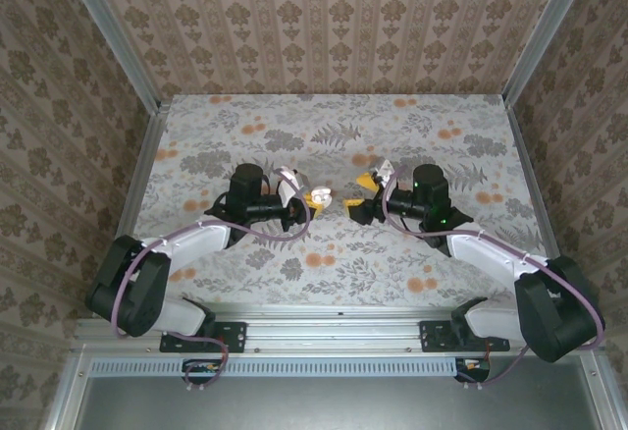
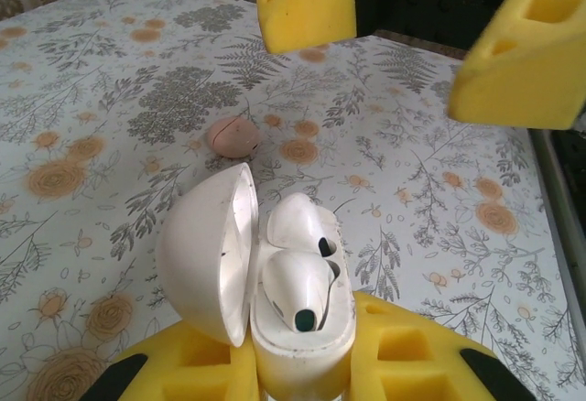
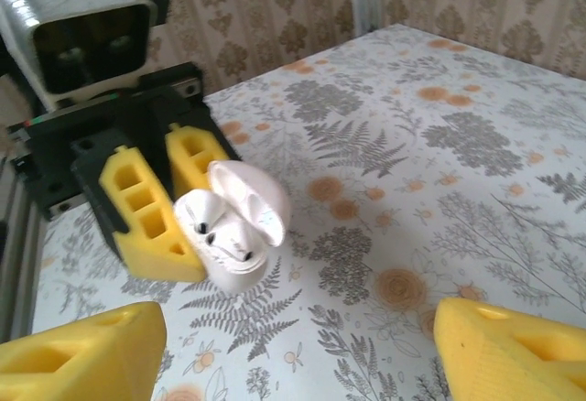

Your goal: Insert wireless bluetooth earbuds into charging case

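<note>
The charging case (image 2: 302,355) is a white clamshell, and my left gripper (image 2: 302,369) is shut on its base between yellow foam fingers (image 2: 183,364). Its lid (image 2: 206,254) stands open to the left. Both earbuds sit in the case's wells, one nearer (image 2: 298,291) and one behind it (image 2: 298,222). In the right wrist view the case (image 3: 238,245) is held above the floral cloth between the left gripper's foam fingers (image 3: 146,218). My right gripper (image 3: 298,364) is open, a short way back from the case, with nothing between its fingers. From above, the left gripper (image 1: 316,198) and right gripper (image 1: 365,185) face each other mid-table.
A small pinkish round blob (image 2: 233,135) lies on the cloth beyond the case; I cannot tell whether it is printed. The right gripper's foam fingers (image 2: 307,3) hang above and beyond the case. Patterned walls and metal posts (image 1: 147,106) ring the table.
</note>
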